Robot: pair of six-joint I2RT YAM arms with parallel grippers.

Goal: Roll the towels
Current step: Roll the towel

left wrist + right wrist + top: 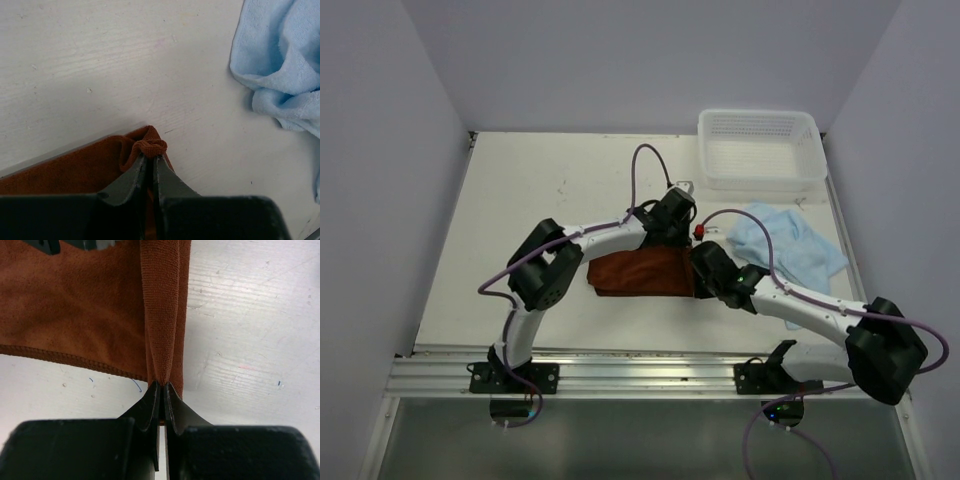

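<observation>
Left claw (150, 156) pinching rust towel (75, 172) corner at tips — right claw (161, 386) clamped on its edge fold

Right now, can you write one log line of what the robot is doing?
left hand: shut on brown towel corner | right hand: shut on brown towel edge | blue towel: crumpled, not held

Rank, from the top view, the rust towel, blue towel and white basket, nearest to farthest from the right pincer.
1. Rust towel: gripped by the right pincer itself.
2. Blue towel: beyond it, to the right.
3. White basket: far right corner.
</observation>
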